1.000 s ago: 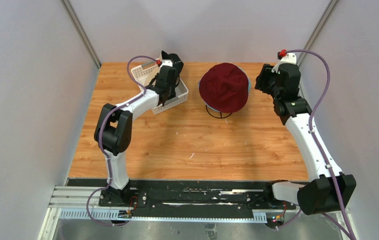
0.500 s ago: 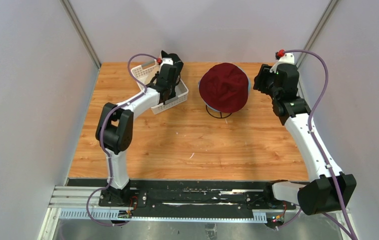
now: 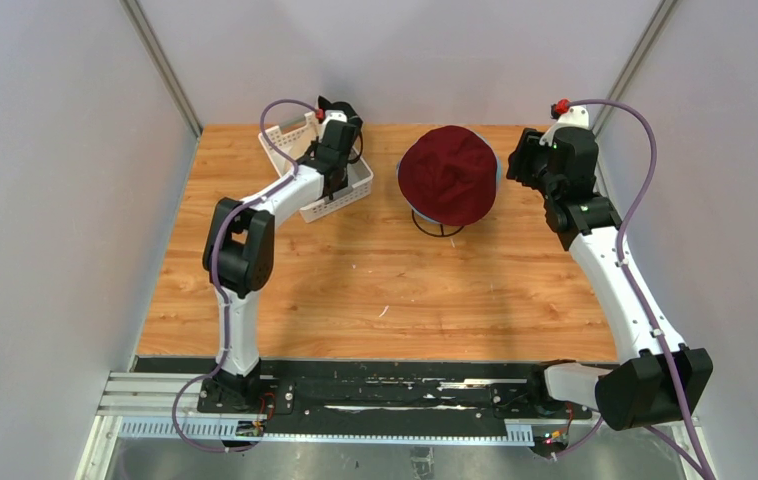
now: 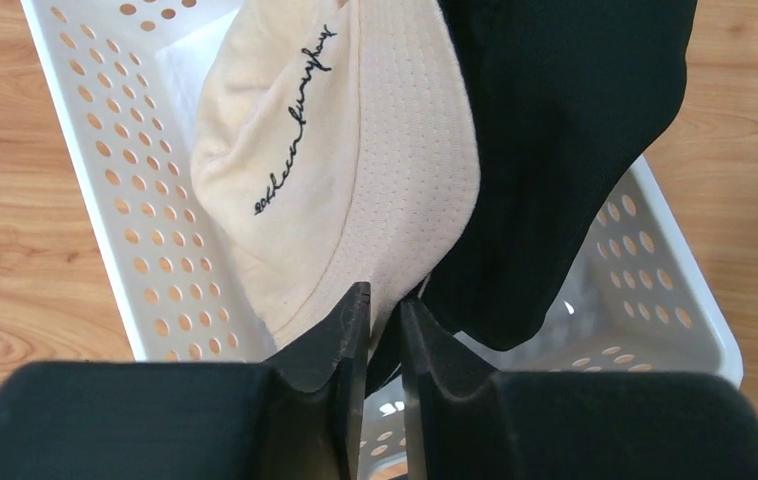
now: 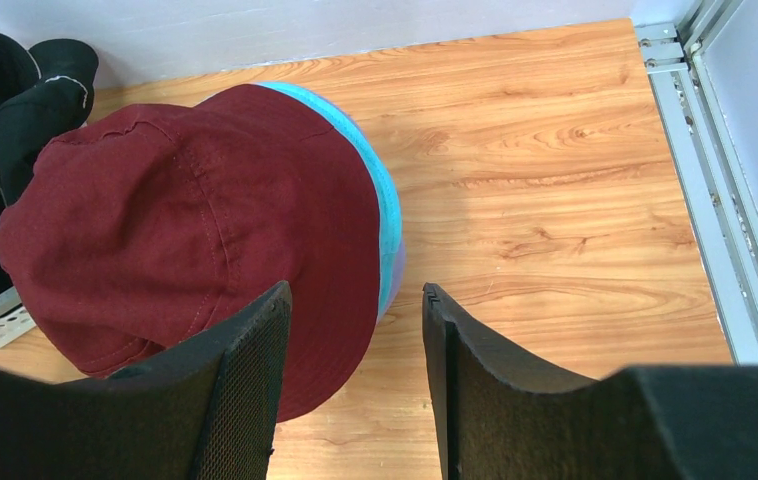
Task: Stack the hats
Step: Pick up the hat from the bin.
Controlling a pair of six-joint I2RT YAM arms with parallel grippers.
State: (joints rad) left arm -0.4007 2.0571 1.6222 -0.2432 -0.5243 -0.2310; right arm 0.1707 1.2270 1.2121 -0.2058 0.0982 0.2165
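A dark red hat [image 3: 448, 175] tops a stack on the black wire stand [image 3: 440, 228]; the teal hat's brim [image 5: 383, 200] and the lavender hat's brim [image 5: 396, 268] show beneath it [image 5: 185, 230]. My left gripper [image 4: 385, 300] is shut on the brim of the beige hat [image 4: 345, 170], which lies in the white lattice basket [image 4: 105, 200]. The black hat [image 4: 555, 150] hangs pressed against it at the fingertips. My right gripper [image 5: 355, 300] is open and empty, just right of the stack. The blue hat is hidden.
The basket [image 3: 355, 190] stands at the back left, under my left gripper [image 3: 335, 145]. My right gripper [image 3: 517, 160] hovers at the back right near the side wall rail [image 5: 715, 200]. Bare wood table [image 3: 385, 290] lies in front.
My left gripper has moved only a little over the basket, with the beige hat in it; the basket shifted slightly with it. The right arm barely moved.
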